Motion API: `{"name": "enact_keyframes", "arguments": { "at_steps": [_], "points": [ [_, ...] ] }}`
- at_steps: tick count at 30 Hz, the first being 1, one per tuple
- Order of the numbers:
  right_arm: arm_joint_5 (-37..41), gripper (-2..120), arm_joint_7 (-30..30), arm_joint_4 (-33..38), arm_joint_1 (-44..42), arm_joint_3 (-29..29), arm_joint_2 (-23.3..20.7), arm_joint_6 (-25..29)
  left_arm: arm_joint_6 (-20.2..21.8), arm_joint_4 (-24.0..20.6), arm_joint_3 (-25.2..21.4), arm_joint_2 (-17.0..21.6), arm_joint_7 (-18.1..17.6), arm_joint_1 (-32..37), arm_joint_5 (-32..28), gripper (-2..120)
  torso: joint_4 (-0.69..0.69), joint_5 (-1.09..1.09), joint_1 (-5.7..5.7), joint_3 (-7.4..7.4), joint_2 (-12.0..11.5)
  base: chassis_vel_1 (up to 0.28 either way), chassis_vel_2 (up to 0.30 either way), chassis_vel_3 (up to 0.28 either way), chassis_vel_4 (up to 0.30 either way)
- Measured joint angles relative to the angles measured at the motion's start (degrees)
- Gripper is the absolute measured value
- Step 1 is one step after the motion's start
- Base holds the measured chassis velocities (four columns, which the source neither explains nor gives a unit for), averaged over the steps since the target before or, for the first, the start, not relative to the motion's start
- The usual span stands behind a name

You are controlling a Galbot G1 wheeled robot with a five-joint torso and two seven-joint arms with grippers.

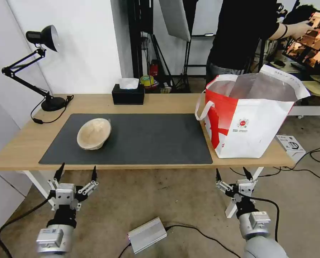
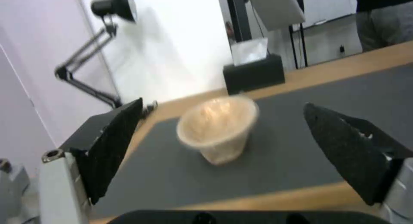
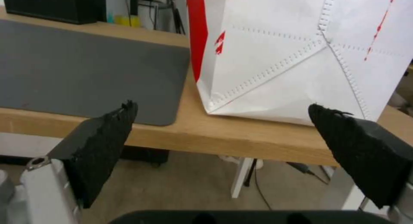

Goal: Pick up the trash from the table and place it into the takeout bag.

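Bare mat between bowl and bag

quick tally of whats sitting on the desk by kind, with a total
beige pulp bowl: 1
white-and-red takeout bag: 1
black tissue box: 1
black desk lamp: 1
dark grey mat: 1
total: 5
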Motion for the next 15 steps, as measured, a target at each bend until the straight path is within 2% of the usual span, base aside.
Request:
{"name": "enact_keyframes", "arguments": {
  "at_steps": [7,15],
  "points": [
    [0.0,100,0.0,-0.5,0.2,-0.1,-0.3,0.0,1.0,-1.2,-1.2,4.8,0.0,-2.5,-1.1,100,0.00,0.00,0.00,0.00,0.0,0.000,0.000,0.000,0.000],
    [-0.3,100,0.0,-0.8,0.6,-0.9,0.0,0.0,0.9,2.5,0.7,13.6,0.1,-7.5,-3.2,100,0.00,-0.01,0.00,0.00,0.0,0.000,0.000,0.000,0.000]
  ]
}}
